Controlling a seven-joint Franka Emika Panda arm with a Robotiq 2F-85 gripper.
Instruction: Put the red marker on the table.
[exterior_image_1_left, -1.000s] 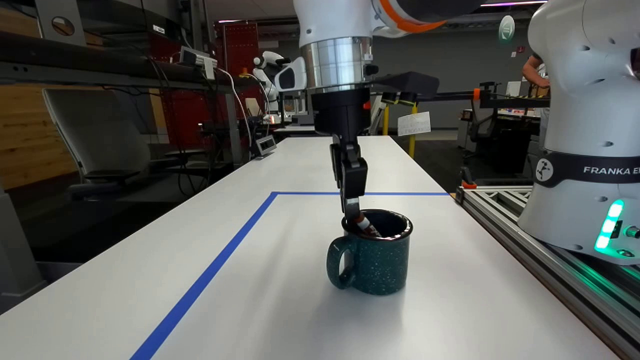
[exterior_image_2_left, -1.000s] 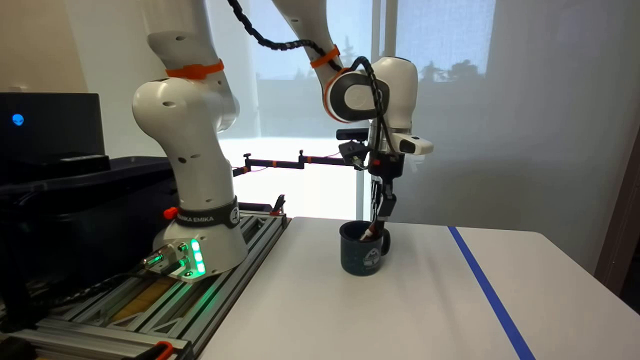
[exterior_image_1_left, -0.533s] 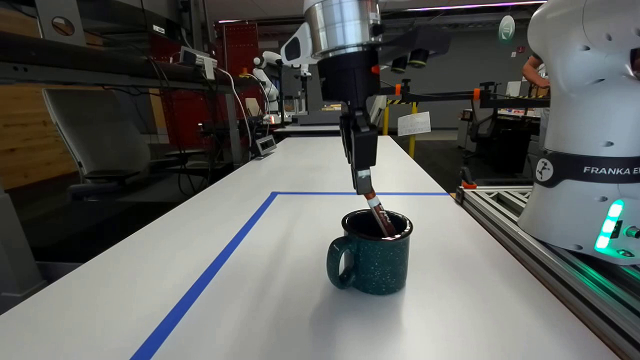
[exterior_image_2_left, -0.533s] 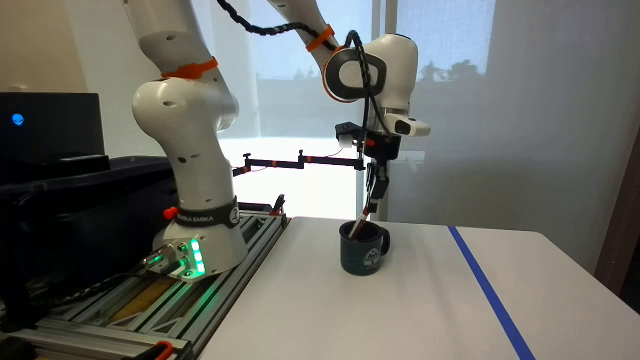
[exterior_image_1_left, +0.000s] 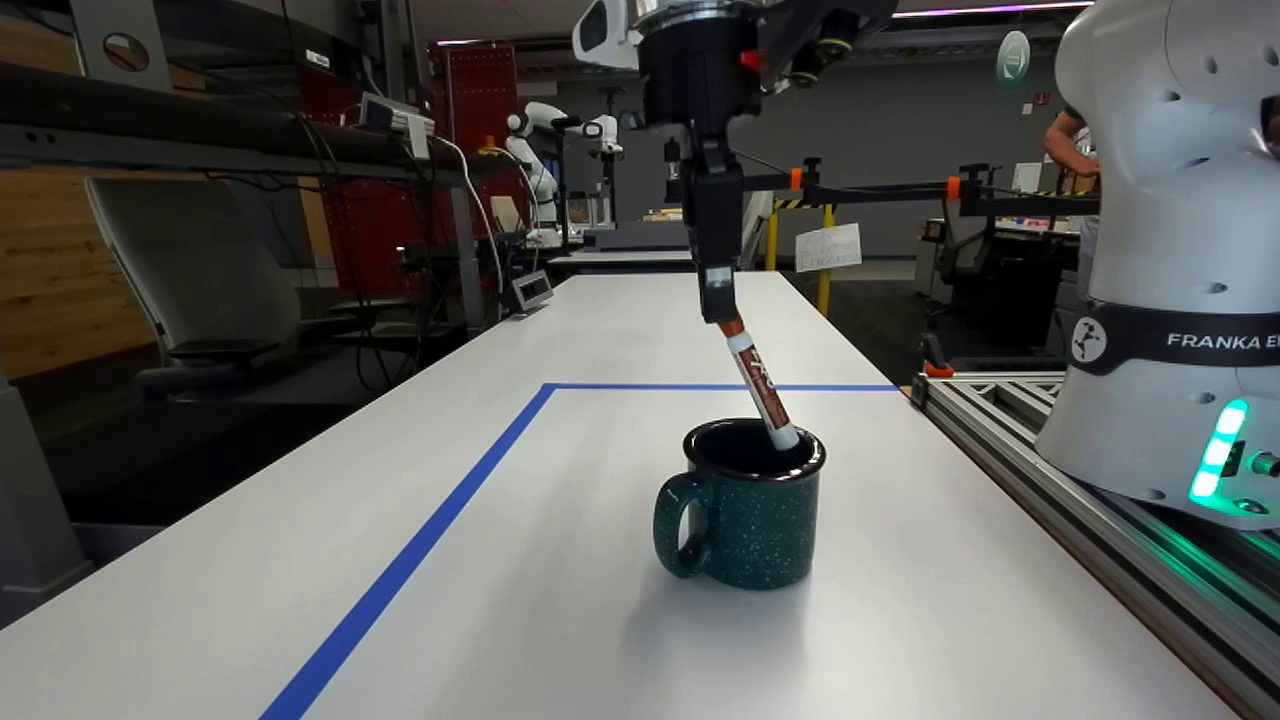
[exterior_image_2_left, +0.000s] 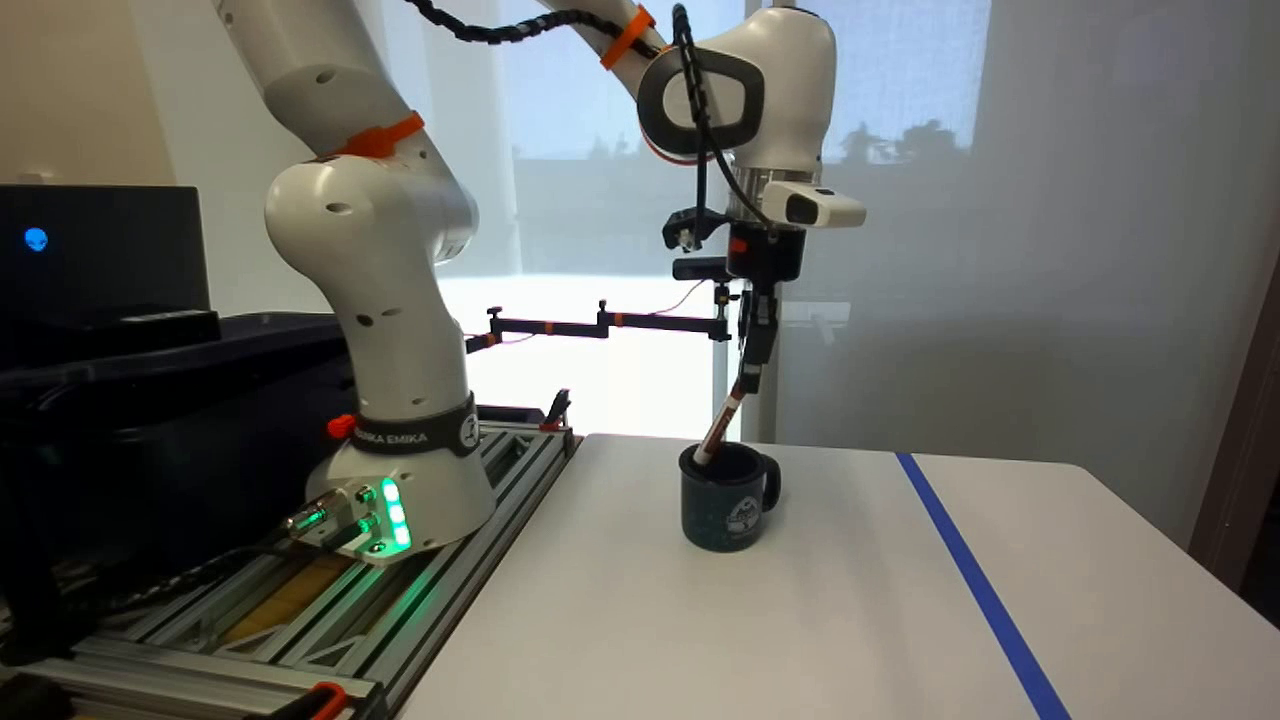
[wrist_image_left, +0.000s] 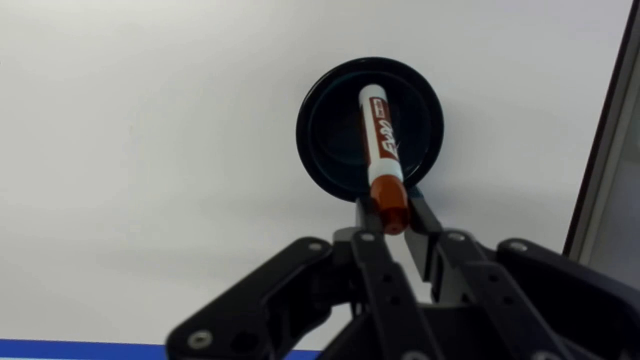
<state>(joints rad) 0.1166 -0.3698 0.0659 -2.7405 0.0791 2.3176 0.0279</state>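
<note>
Hand (wrist_image_left: 393, 215) is pinching the red marker (wrist_image_left: 384, 160) by its cap. Marker is slanting, lower end showing over the mouth of the teal mug (exterior_image_1_left: 760, 530); cannot tell whether it is dipping below the rim. In an exterior view, mug is standing between blue tape (exterior_image_1_left: 418, 540) on the left and right edge of the counter (exterior_image_1_left: 560, 590), white top stretching far beyond.

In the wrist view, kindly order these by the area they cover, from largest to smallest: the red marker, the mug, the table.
1. Table, running past the picture's borders.
2. Mug, a wide circle.
3. Red marker, slimmer, though nearer the camera; lengthwise, it about matches the mug's width.
</note>
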